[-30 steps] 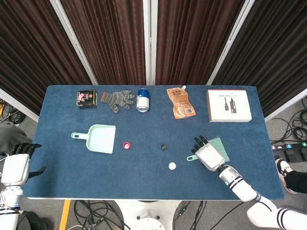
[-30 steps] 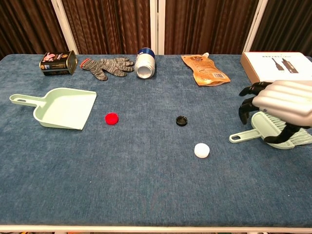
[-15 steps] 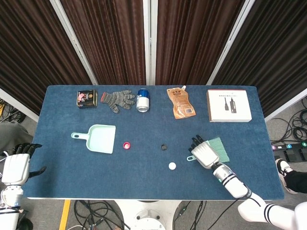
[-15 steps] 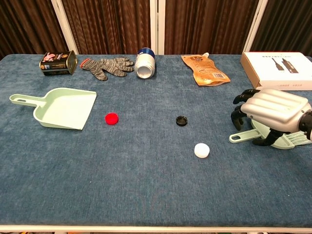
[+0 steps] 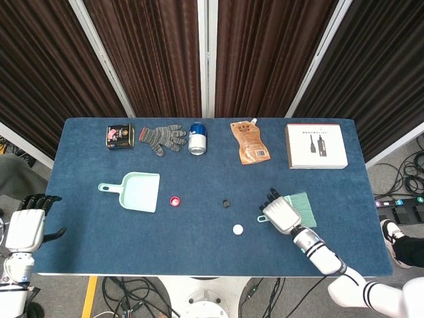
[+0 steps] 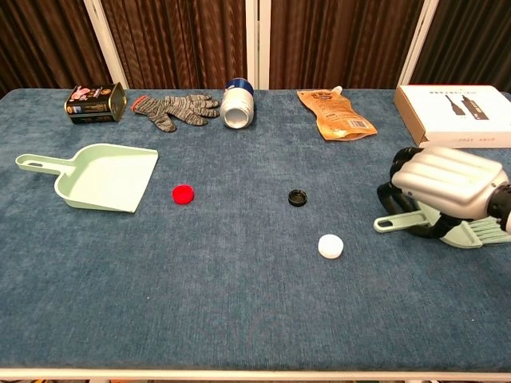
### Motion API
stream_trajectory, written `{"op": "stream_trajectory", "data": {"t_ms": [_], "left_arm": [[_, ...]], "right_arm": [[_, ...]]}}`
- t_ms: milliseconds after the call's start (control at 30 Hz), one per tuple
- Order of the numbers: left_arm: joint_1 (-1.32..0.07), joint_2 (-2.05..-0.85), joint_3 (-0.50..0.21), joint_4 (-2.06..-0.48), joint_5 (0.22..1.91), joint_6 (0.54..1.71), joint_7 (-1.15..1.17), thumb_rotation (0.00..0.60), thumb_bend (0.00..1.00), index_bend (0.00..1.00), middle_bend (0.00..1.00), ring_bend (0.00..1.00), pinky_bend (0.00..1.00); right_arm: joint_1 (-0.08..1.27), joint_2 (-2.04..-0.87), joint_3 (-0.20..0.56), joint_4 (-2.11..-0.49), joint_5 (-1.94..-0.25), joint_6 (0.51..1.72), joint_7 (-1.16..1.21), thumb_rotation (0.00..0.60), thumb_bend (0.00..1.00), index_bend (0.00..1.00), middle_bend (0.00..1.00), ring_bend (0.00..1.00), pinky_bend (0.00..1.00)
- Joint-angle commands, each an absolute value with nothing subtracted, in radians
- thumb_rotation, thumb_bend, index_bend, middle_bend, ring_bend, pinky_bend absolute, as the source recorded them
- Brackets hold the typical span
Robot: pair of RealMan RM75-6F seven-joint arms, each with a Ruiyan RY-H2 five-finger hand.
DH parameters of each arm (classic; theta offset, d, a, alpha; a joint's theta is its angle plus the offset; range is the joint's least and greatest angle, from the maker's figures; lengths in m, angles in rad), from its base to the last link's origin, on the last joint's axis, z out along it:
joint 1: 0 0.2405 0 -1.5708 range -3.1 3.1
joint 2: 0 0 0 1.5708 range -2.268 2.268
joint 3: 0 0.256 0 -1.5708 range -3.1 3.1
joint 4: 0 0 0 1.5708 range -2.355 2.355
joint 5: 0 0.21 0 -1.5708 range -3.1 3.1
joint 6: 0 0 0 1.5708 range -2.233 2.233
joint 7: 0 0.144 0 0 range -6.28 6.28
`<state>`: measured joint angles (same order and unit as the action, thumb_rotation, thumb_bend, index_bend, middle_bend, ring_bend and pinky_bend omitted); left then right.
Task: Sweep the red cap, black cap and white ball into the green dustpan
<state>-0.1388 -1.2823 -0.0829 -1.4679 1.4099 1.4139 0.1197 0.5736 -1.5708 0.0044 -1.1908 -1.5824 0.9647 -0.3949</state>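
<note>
1. Silver-backed right hand (image 6: 441, 191) lies knuckles-up over the green brush (image 6: 447, 230) at my tabletop's (image 6: 239, 303) right side, fingers curled down around the handle; I can't tell if the grip is closed.
2. Left hand (image 5: 26, 226) hangs off the tabletop's left edge, fingers spread, holding nothing.
3. Red cap (image 6: 183, 193) sits just right of the green dustpan (image 6: 100, 177).
4. Black cap (image 6: 298, 197) sits mid-table; white ball (image 6: 330, 246) is nearer me, left of the brush.
</note>
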Motion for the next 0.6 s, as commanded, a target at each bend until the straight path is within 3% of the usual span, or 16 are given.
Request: {"op": "stream_trajectory", "data": {"t_ms": [33,333,600], "left_arm": [[-0.186,-1.269,-0.104,-1.466,1.426,1.370,0.108,0.600,0.10,0.28,0.29,0.18,0.17],[-0.375,-1.266,-0.144,-1.441,1.398,1.100,0.080,0.600,0.10,0.28,0.29,0.18,0.17],[-0.536,-1.357,-0.190,-1.333,1.249,0.871,0.180,0.600,0.10,0.29,0.29,0.18,0.18]], "right_arm": [[0.571,-1.541,0.009,-1.212,-1.586,0.991,-0.387,0.600,0.38,0.69,0.63,0.32,0.19],[0.553,-1.402,0.074,-1.319,-1.579,1.129,-0.138,0.600,0.42,0.71,0.64,0.33,0.20],[0.590,-1.283,0.145,-1.375,-1.543,1.124,0.077,0.600,0.43,0.71,0.64,0.33,0.20]]}}
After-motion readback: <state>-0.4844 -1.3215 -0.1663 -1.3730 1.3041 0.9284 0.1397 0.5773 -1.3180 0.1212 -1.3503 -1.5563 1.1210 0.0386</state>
